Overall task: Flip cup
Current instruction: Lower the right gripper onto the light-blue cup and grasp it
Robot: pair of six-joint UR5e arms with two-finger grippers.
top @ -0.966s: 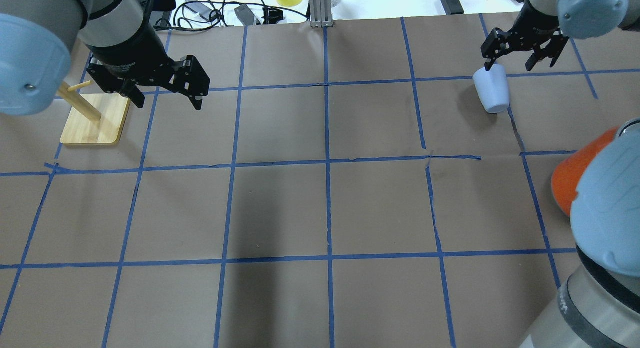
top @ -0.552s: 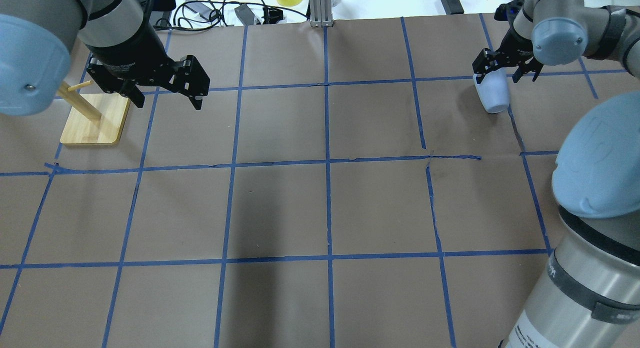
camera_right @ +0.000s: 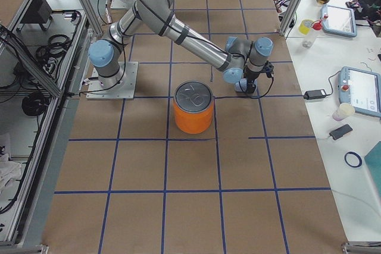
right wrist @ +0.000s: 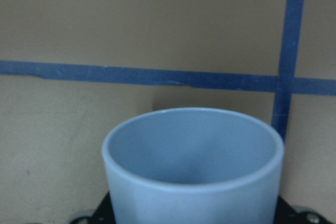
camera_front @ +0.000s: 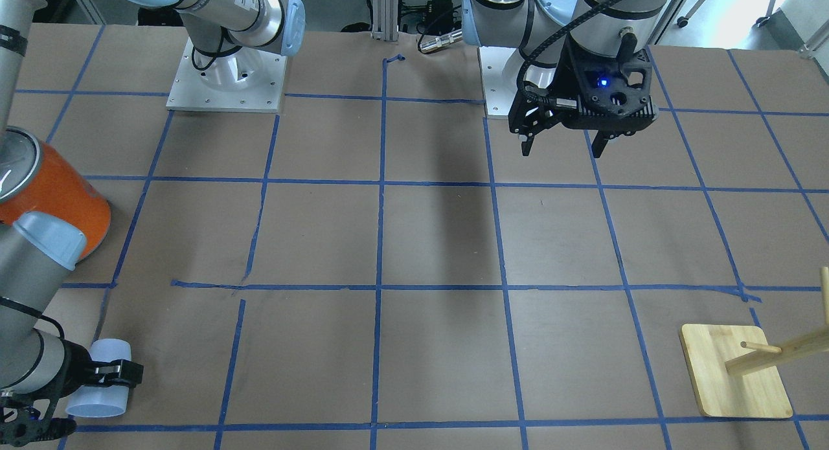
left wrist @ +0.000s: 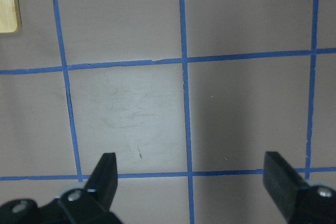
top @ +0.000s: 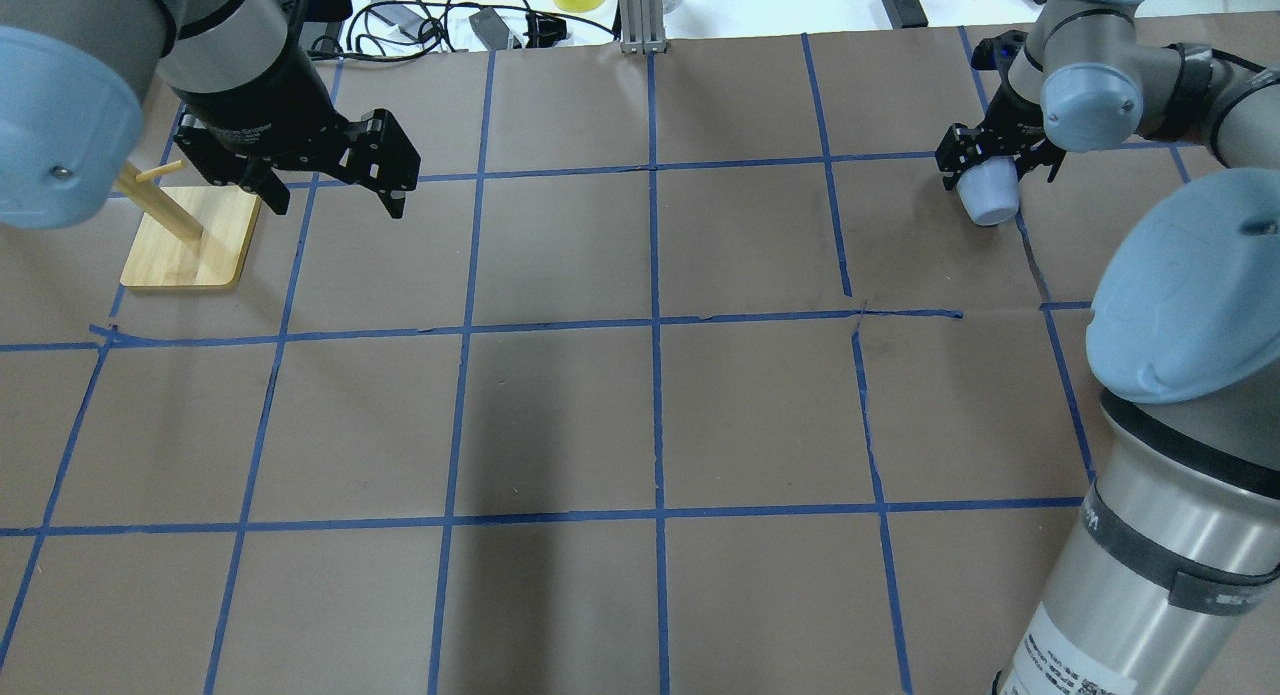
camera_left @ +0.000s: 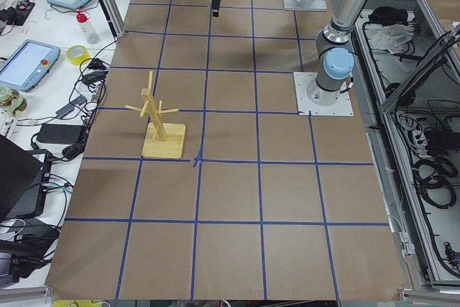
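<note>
The pale blue cup (top: 986, 197) is at the table's far right, between the fingers of my right gripper (top: 990, 173). The gripper is shut on the cup's sides and holds it lying on its side on the table. In the front-facing view the cup (camera_front: 97, 385) lies nearly sideways in the right gripper (camera_front: 84, 398) at the lower left corner. The right wrist view looks at the cup's open rim (right wrist: 191, 150). My left gripper (top: 335, 205) is open and empty, hovering at the far left; it also shows in the left wrist view (left wrist: 191, 177).
A large orange can (camera_front: 52, 197) with a silver top stands near the right arm (camera_right: 193, 114); the right arm hides it in the overhead view. A wooden peg stand (top: 190, 237) sits beside the left gripper. Cables and tape lie beyond the far edge.
My right gripper has come down around the cup and closed on it. The right elbow has swung in over the orange can. The left arm has not moved.
</note>
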